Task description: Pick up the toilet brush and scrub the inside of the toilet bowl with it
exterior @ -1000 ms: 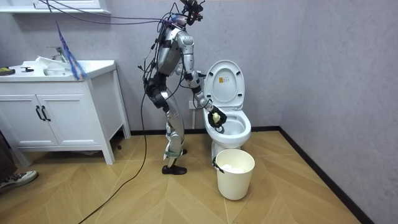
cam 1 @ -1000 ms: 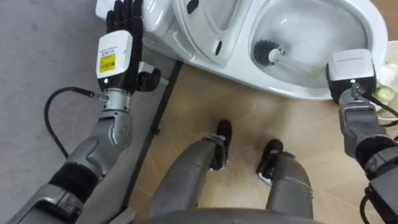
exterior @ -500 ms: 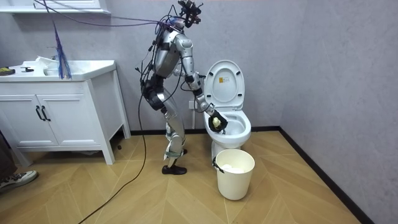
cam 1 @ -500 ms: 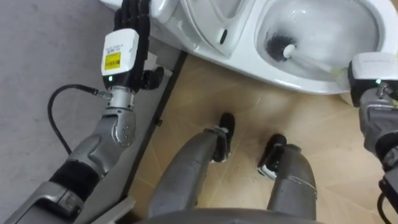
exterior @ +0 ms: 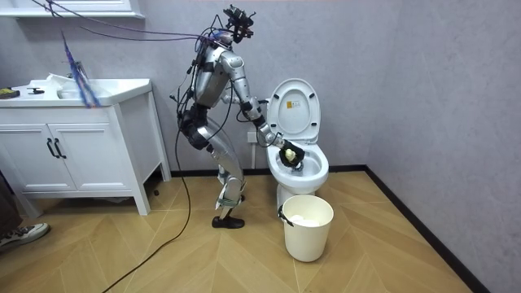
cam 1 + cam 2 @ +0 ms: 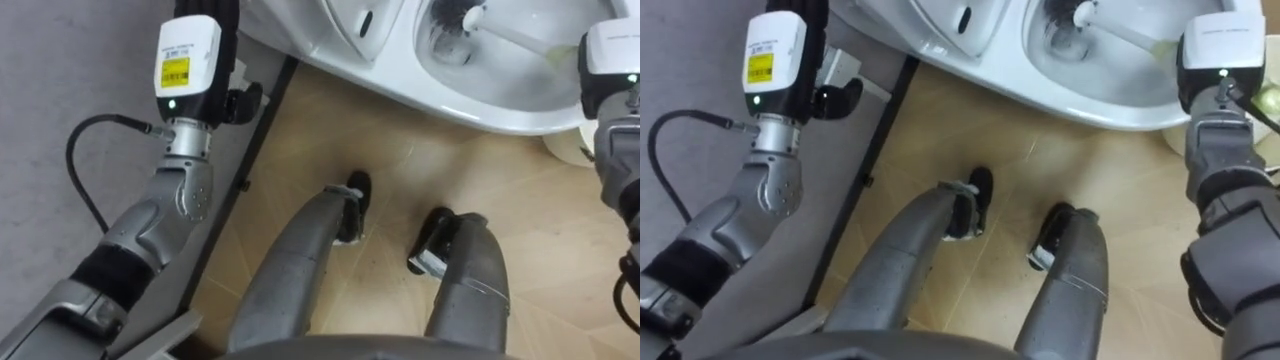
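Wood-plank flooring is lying under the robot as it is standing at the white toilet [image 6: 500, 115]. Over the last second its right hand [image 6: 603, 92] has been reaching further across the bowl, so scrubbing looks underway. It is gripping the toilet brush [image 6: 455, 15], whose head is sitting in the bowl's left side. Its left hand [image 6: 195, 100] is hanging raised at the toilet's left; its grip cannot be told.

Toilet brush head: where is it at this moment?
In the left eye view the toilet brush head lies inside the toilet bowl, at the top edge right of centre, its white handle leading toward the right hand.
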